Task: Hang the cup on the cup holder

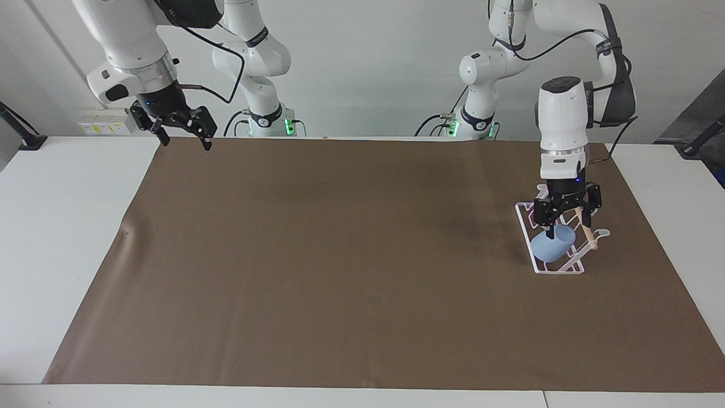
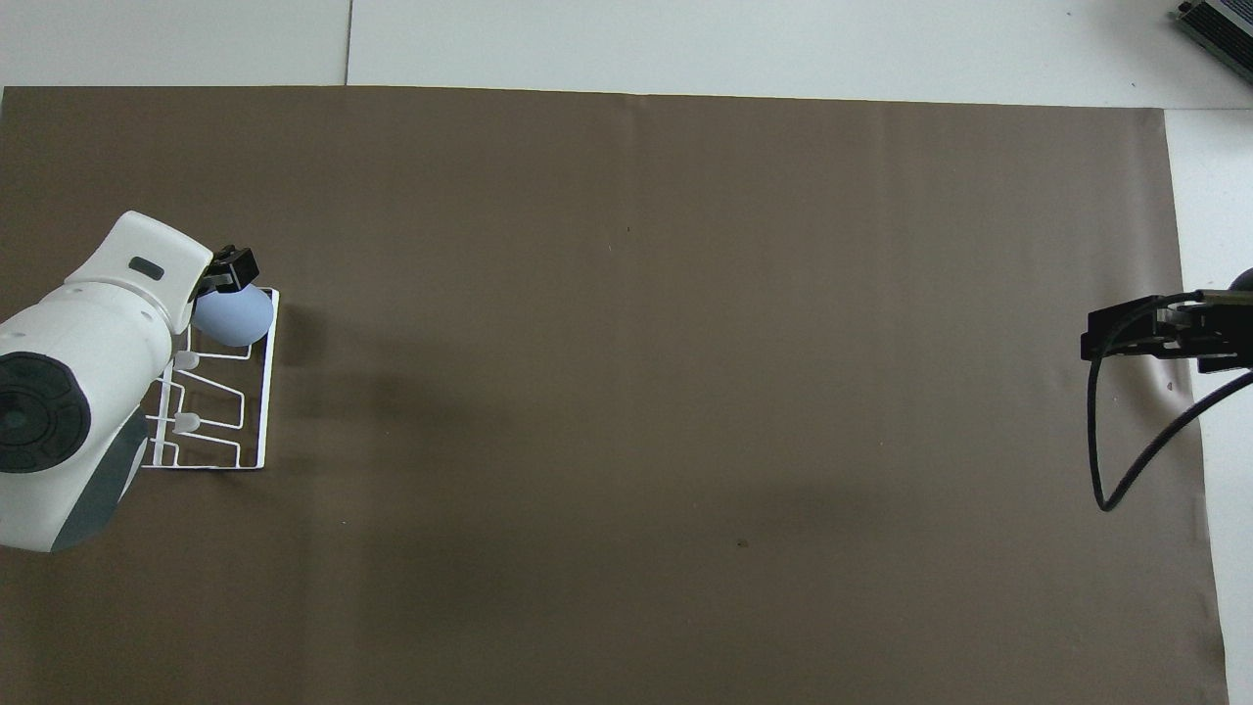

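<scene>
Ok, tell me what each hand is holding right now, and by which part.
Neither holds anything. The left hand is open above the small light-blue plastic cup, which rests on the white wire rack. The right hand waits open.
</scene>
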